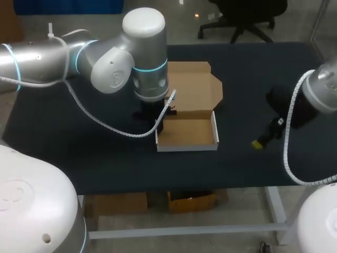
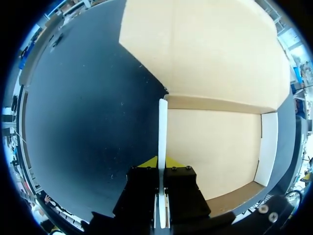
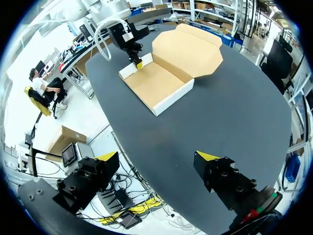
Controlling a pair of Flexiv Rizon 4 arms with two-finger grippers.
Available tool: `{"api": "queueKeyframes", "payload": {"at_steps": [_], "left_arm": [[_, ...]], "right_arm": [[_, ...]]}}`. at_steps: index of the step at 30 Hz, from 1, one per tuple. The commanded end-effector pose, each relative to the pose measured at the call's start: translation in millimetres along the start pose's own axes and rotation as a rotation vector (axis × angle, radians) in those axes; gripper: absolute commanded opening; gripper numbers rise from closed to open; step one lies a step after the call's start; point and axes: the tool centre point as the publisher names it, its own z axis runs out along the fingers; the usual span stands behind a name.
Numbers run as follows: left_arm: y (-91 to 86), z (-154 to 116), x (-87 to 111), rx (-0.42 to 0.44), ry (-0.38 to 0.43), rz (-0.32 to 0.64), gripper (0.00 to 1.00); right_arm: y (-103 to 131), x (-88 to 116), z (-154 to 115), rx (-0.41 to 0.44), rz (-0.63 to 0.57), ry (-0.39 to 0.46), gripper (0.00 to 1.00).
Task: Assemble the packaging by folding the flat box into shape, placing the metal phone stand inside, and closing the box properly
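Box [image 1: 187, 133] sits open on the dark bench [image 1: 79, 142]. Tray walls are up and the lid [image 1: 196, 84] is folded back behind the tray. Left tool [image 1: 161, 124] is at the box's left side wall [image 2: 162, 127] and clamped on it, a yellow-tipped finger against either face of the upright card. Right tool [image 1: 259, 143] is well off the box's right side, low over the bench. Its fingers are spread wide with nothing between them.

there is one partly folded cardboard box [image 1: 187, 132] on one dark bench [image 1: 79, 142]. two arms, the left arm [image 1: 52, 58] and the right arm [image 1: 324, 87], carry two grippers, the left gripper [image 2: 161, 162] and the right gripper [image 3: 157, 157].
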Motion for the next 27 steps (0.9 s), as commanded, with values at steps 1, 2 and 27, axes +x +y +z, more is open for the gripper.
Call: {"api": "queueKeyframes", "payload": {"at_steps": [1, 2, 27], "left_arm": [[-1.8, -1.0, 1.3, -0.008, -0.013, 0.003, 0.00], [-2.0, -0.9, 0.8, -0.010, -0.014, 0.004, 0.00], [-3.4, 0.0, -4.9, -0.021, -0.062, 0.030, 0.00]], "right_arm": [[-13.7, 4.0, -36.3, -0.024, -0.012, 0.082, 1.00], [-15.4, 4.0, -37.4, -0.023, -0.016, 0.083, 1.00], [-39.5, -4.6, -40.0, -0.021, -0.085, 0.078, 1.00]]}}
